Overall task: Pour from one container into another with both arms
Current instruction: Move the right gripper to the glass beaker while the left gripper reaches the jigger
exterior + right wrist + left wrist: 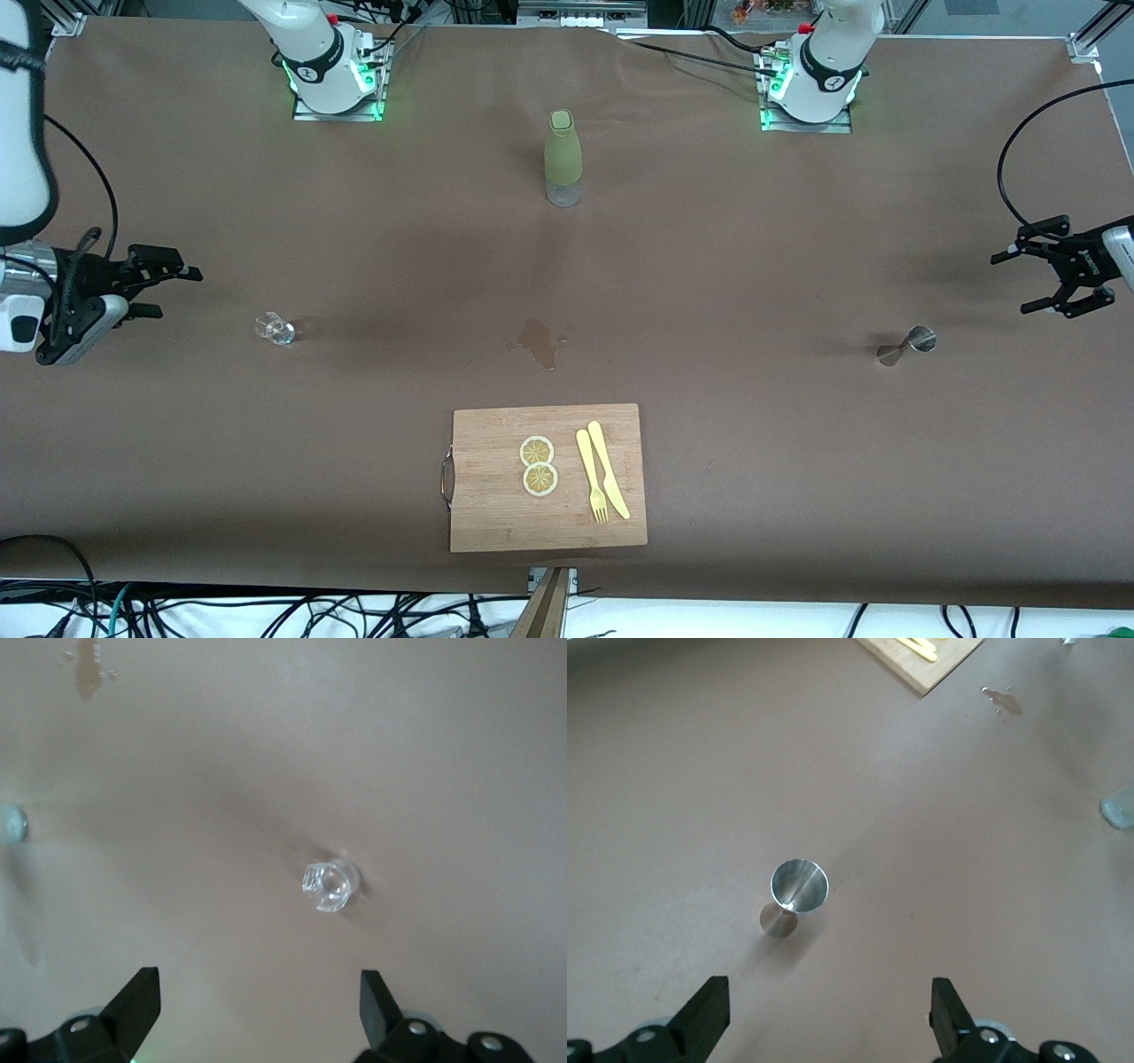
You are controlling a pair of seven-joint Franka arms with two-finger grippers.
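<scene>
A small clear glass (275, 330) (330, 884) stands toward the right arm's end of the table. A steel jigger (908, 344) (796, 890) stands upright toward the left arm's end. My right gripper (168, 291) (259, 1005) hangs open over the table at its own end, a short way from the glass, holding nothing. My left gripper (1014, 283) (830, 1010) is open and empty too, over the table at its end, beside the jigger without touching it. A pale green bottle (563, 158) stands midway between the two arm bases.
A wooden cutting board (496, 514) lies near the front camera with two lemon slices (538, 465), a yellow fork (591, 478) and a yellow knife (609, 478). A small wet spill (539, 341) marks the brown table cover between board and bottle.
</scene>
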